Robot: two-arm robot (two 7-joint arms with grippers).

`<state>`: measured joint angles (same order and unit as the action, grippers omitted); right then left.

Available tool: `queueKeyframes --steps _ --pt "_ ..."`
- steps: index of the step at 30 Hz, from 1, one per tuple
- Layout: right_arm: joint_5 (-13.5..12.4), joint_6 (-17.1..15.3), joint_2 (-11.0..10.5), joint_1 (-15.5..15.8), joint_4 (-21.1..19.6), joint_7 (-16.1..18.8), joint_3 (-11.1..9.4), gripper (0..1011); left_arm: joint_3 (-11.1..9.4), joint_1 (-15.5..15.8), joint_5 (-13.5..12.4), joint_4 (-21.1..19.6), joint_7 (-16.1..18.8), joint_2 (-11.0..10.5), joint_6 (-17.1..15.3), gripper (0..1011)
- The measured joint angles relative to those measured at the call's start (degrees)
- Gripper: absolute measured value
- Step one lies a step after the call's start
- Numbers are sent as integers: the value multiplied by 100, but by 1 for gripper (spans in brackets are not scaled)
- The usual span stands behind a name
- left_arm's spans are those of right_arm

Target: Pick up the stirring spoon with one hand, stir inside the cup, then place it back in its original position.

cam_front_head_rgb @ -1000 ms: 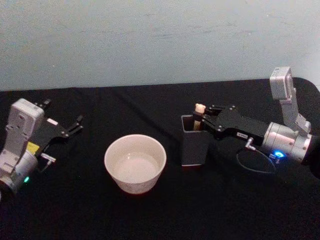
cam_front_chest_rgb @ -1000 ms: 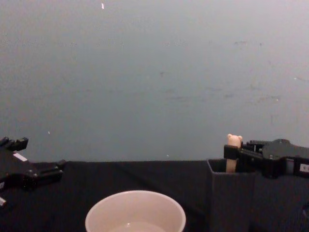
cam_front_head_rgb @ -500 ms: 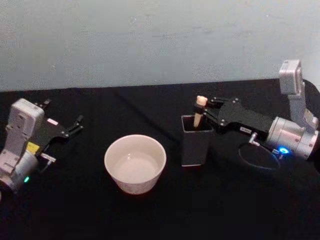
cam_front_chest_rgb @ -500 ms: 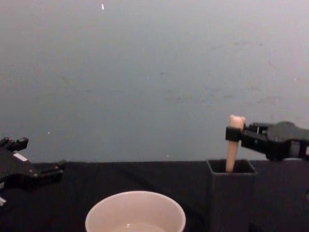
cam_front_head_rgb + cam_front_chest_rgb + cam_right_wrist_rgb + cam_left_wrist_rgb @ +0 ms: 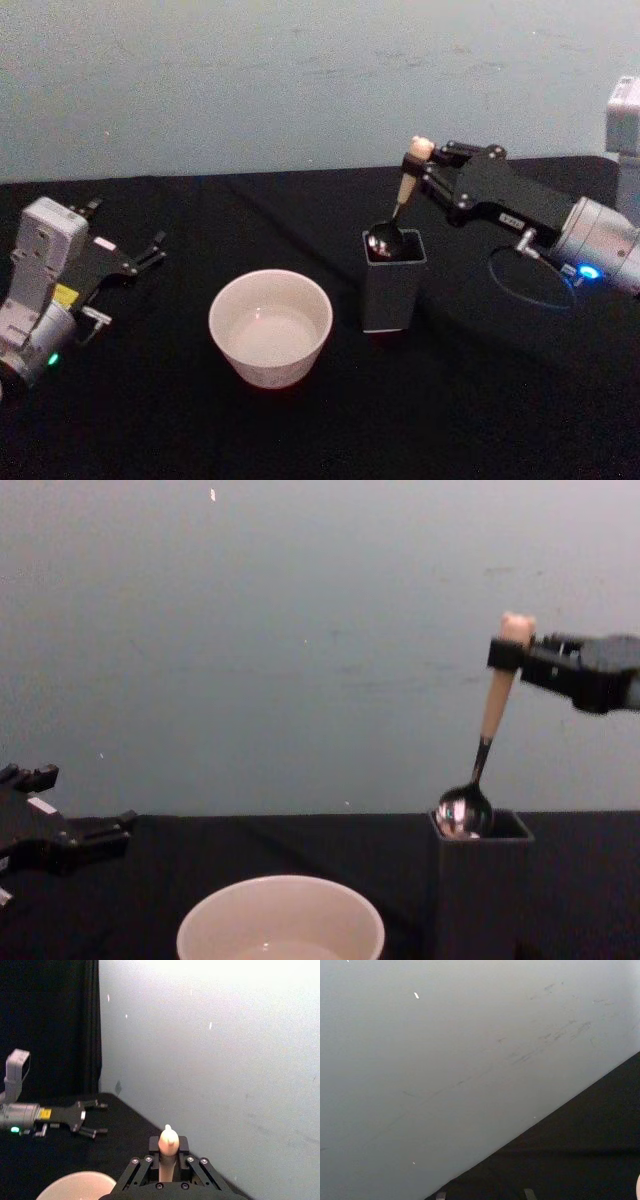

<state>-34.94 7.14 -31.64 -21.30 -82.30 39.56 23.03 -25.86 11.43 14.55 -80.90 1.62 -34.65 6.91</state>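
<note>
Take the cup as the middle of a dial. Out at about nine o'clock, the left tool (image 5: 128, 222) lies low over the black worktop (image 5: 300, 430), its fingers spread and holding nothing. The cup (image 5: 268, 368) itself stands upright near the middle of the worktop, well apart from that tool. Just beside it, between two and three o'clock, stands the holder (image 5: 390, 295), upright, narrower than the cup and not touching it. The spoon (image 5: 403, 190) hangs over the holder, its shiny bowl right at the holder's mouth. Whether it touches the rim I cannot tell. From the chest view it tilts, with the bear head leaning toward one o'clock. The right tool (image 5: 428, 166) reaches in from three o'clock, well above the worktop. It is clenched on the spoon's beige handle, just under the bear head, with the pale wall (image 5: 300, 80) behind.
</note>
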Motion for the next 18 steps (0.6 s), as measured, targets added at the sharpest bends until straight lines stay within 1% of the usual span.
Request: queueKeyframes --steps 5,8,15,18 --pt "-72 77 -41 115 -361 -109 -143 210 0 0 0 0 0 0 0 1001" --pt "-92 104 -43 126 -455 -117 -174 210 0 0 0 0 0 0 0 1001" --pt "-81 91 -68 120 -571 -101 -136 210 0 0 0 0 0 0 0 1001" --pt "7 46 -98 113 -570 -94 -72 210 0 0 0 0 0 0 0 1001"
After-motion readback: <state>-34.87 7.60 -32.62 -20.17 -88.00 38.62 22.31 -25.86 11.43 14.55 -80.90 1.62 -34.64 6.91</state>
